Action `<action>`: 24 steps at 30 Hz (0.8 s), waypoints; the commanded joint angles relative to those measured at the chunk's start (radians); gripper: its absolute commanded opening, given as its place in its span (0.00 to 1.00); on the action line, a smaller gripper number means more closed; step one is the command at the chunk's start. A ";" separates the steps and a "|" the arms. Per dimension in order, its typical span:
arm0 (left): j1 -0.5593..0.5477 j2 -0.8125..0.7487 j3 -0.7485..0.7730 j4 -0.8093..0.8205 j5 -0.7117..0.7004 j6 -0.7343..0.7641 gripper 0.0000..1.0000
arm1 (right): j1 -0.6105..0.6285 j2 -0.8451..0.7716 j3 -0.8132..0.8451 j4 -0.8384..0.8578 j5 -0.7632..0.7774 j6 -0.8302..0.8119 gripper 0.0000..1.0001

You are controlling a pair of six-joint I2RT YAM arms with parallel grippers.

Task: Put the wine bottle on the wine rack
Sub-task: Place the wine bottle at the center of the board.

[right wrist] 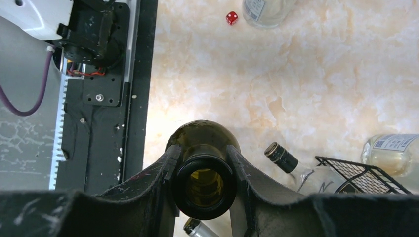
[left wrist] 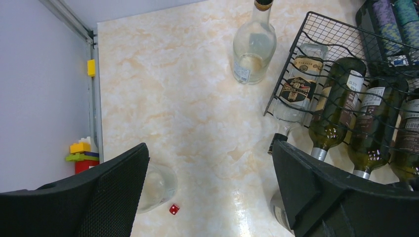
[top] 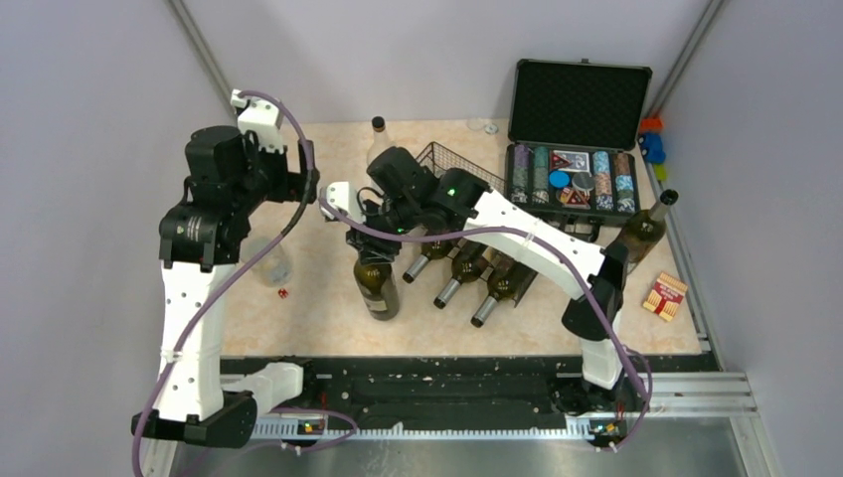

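Right wrist shows right pincer pinching dark glass wine bottle; left pincer spread.

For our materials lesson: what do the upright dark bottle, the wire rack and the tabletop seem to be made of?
Bottle: dark olive-brown glass, glossy; its shoulder glints and the open neck shows through.
Rack: thin metal wire, seemingly coated matt black; crossing rods form a grid.
Tabletop: beige marble pattern, smooth with a sheen; laminate or stone, unclear.
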 commanded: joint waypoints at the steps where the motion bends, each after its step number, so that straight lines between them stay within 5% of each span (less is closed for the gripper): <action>1: 0.004 -0.020 0.061 -0.015 -0.012 0.016 0.99 | 0.026 -0.001 0.015 0.101 0.012 -0.014 0.00; 14: 0.004 -0.021 0.094 -0.044 0.051 0.071 0.99 | 0.036 -0.041 -0.099 0.132 0.039 -0.021 0.01; 20: 0.004 -0.018 0.100 -0.067 0.076 0.106 0.99 | 0.036 -0.049 -0.100 0.106 0.049 -0.027 0.19; 24: 0.004 -0.014 0.107 -0.088 0.101 0.137 0.99 | 0.036 -0.053 -0.093 0.085 0.060 -0.028 0.50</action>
